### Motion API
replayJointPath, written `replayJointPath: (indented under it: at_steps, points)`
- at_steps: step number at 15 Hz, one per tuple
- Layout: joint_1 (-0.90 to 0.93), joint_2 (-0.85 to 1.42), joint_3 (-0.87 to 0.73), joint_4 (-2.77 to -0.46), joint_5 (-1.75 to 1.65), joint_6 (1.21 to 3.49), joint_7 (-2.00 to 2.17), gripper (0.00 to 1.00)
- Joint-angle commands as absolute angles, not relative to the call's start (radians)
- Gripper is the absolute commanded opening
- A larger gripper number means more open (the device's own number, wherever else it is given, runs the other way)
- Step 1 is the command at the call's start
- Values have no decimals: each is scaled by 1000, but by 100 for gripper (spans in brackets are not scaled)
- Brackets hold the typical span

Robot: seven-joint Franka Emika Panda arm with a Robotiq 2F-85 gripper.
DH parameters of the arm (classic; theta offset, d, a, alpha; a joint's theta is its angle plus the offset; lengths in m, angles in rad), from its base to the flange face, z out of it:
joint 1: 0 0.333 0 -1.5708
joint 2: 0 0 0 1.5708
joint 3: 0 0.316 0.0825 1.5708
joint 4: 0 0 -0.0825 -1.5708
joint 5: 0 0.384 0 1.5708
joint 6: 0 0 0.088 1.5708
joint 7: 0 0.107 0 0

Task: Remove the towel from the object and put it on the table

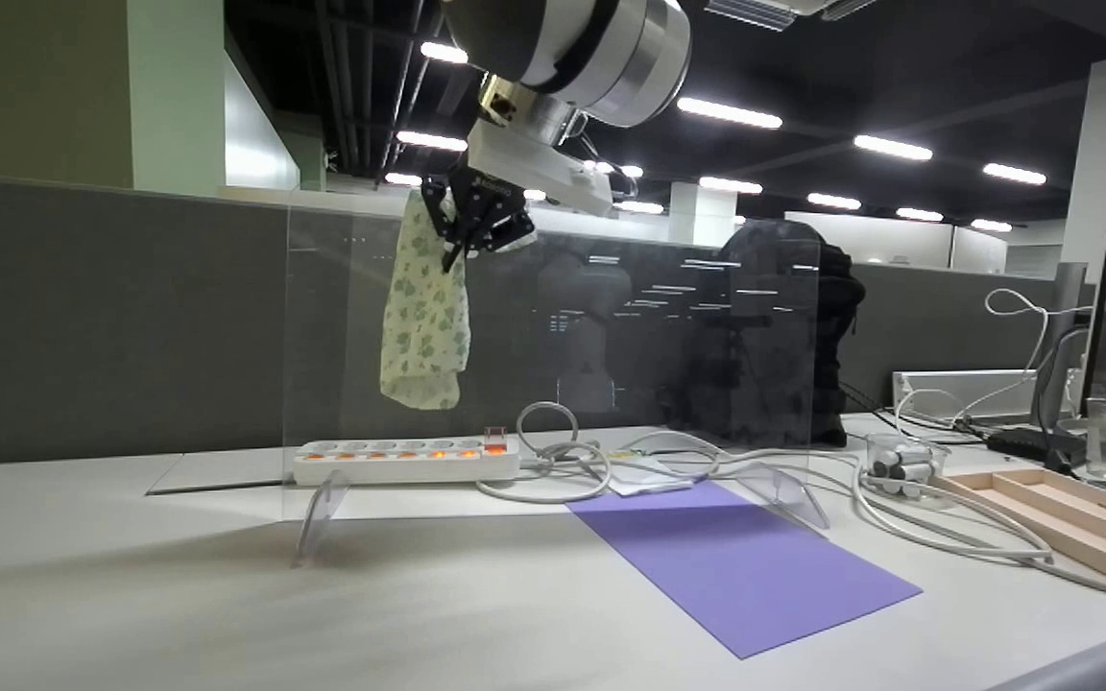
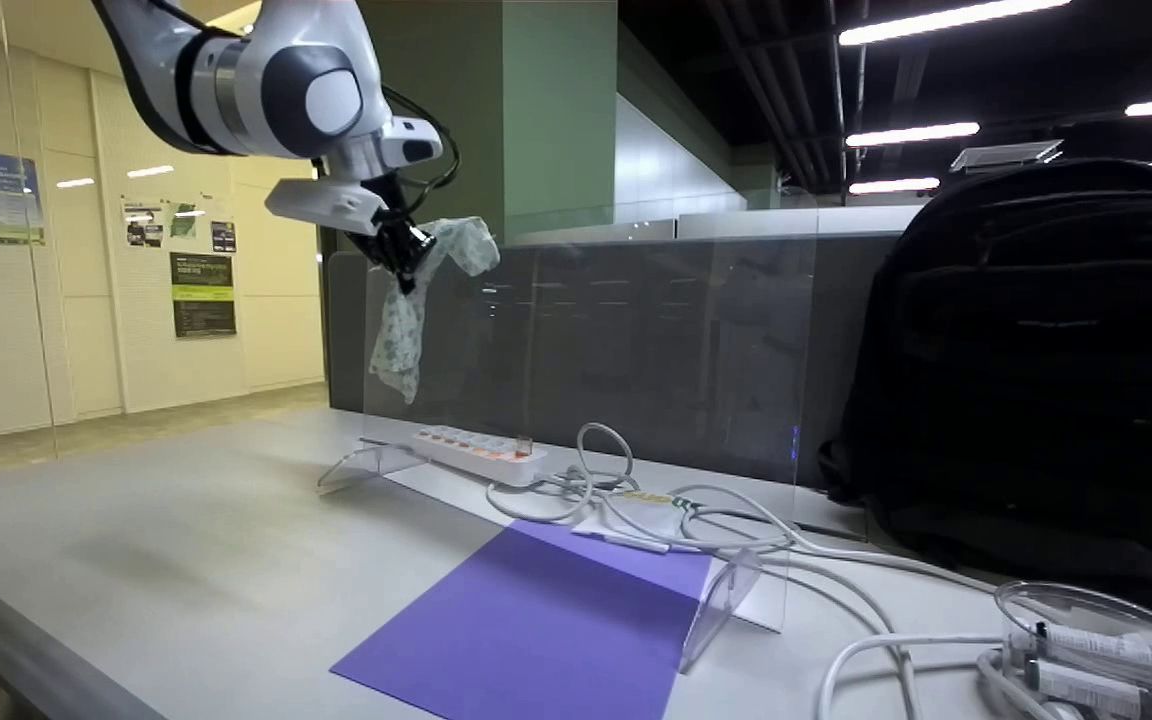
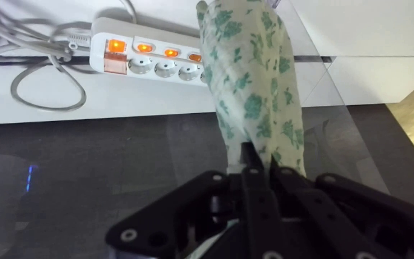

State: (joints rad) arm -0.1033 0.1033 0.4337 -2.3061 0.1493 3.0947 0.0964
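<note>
The towel (image 1: 425, 321) hangs pinched in the claw (image 3: 259, 155) near the top of the clear panel (image 1: 563, 374).

Grey partition (image 1: 111, 326), dark ceiling (image 1: 947, 62), strip lights (image 1: 730, 113)

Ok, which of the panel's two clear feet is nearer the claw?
The foot beside the white power strip: the claw is at that end of the panel, while the other foot stands by the purple mat.
</note>
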Motion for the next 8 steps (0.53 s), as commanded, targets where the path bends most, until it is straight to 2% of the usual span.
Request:
replayJointPath:
  at_steps: [1,5,6,8]
  points:
    - [-134,32,423,-2317,170,2950,82,1]
    - [-155,-37,410,-2340,213,2702,49,1]
    - [-52,-53,303,-2346,230,2633,40,1]
    - [-20,-82,259,-2369,232,2511,43,1]
